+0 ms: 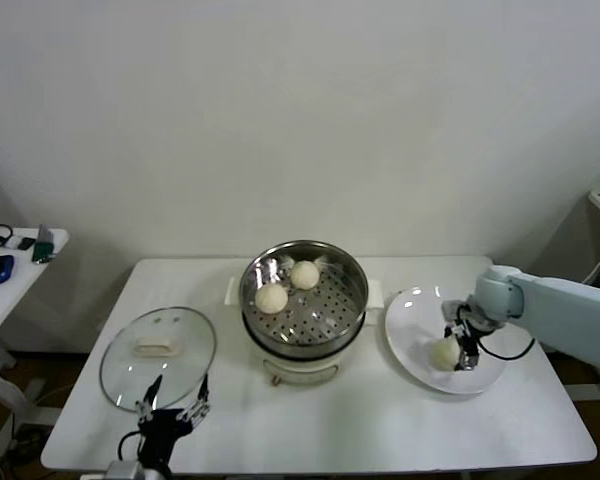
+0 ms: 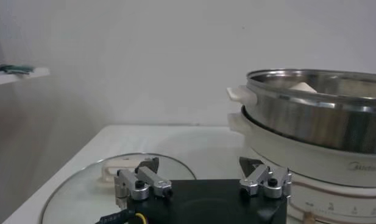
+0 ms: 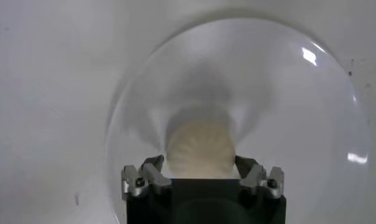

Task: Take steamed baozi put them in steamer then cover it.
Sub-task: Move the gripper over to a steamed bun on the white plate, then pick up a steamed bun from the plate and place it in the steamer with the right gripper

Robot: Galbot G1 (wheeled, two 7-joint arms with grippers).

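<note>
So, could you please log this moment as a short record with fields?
Steamer: centre of table, uncovered
Baozi in steamer: two, on the perforated tray
Baozi on plate: one, between the right gripper's fingers
Plate: right of steamer
Cover: flat on table, left of steamer
Right gripper: down over the plate
Left gripper: open, near the cover's front edge

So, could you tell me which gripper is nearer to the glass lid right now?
Left. The left gripper hovers open at the front edge of the glass lid, while the right gripper is far across the steamer, around a baozi on the plate.
</note>
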